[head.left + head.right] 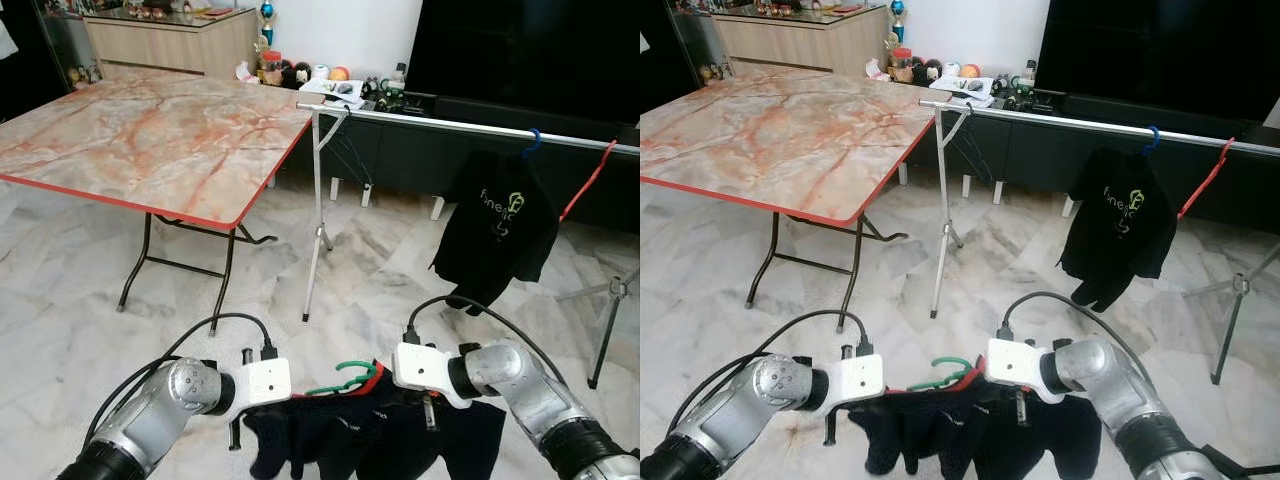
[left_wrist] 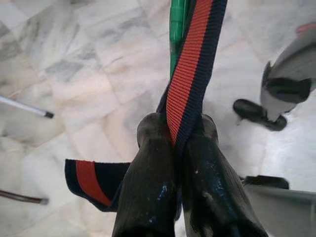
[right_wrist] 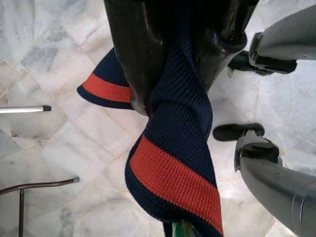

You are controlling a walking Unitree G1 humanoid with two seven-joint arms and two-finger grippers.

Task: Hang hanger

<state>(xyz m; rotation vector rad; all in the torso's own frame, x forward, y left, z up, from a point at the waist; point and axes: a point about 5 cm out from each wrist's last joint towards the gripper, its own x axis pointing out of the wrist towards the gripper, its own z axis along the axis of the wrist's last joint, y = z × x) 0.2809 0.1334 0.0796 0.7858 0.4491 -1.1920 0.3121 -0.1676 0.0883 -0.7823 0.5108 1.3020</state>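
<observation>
One black shirt [image 1: 497, 228] (hung) occupies the rail [image 1: 470, 126] ahead.

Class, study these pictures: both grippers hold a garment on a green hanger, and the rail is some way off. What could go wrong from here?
1. Both the left gripper and the right gripper pinch only the garment's collar, not the green hanger; the hanger may slip free.
2. The black shirt and red hanger already crowd one end of the rail.
</observation>
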